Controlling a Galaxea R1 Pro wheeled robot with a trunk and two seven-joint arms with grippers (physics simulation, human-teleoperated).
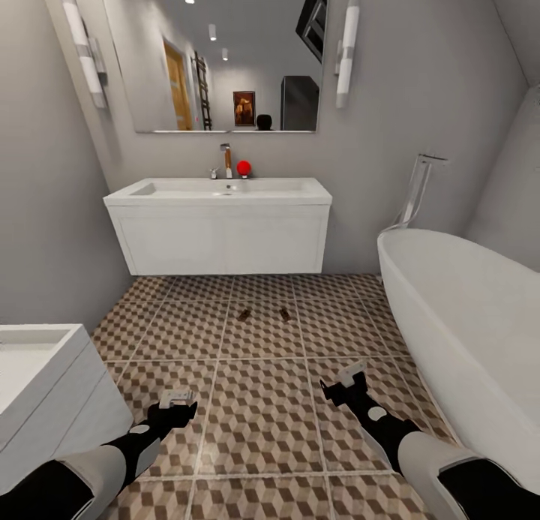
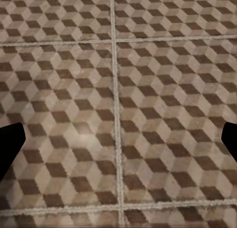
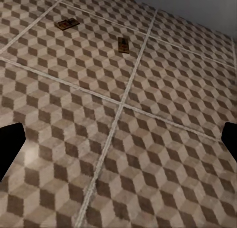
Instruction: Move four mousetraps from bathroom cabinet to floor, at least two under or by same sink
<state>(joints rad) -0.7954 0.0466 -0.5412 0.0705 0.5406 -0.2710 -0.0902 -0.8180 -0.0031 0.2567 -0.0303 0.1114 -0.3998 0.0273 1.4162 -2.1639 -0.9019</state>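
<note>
Both arms are held low over the cube-pattern bathroom floor [image 1: 262, 400]. The left end effector [image 1: 177, 400] and right end effector [image 1: 351, 375] are seen spread wide with nothing gripped. Further out, two mousetraps [image 1: 244, 314] [image 1: 285, 314] are laid flat on one tile, just in front of the white sink [image 1: 221, 190]. A bathtub [image 1: 465, 317] is parked on the right.
</note>
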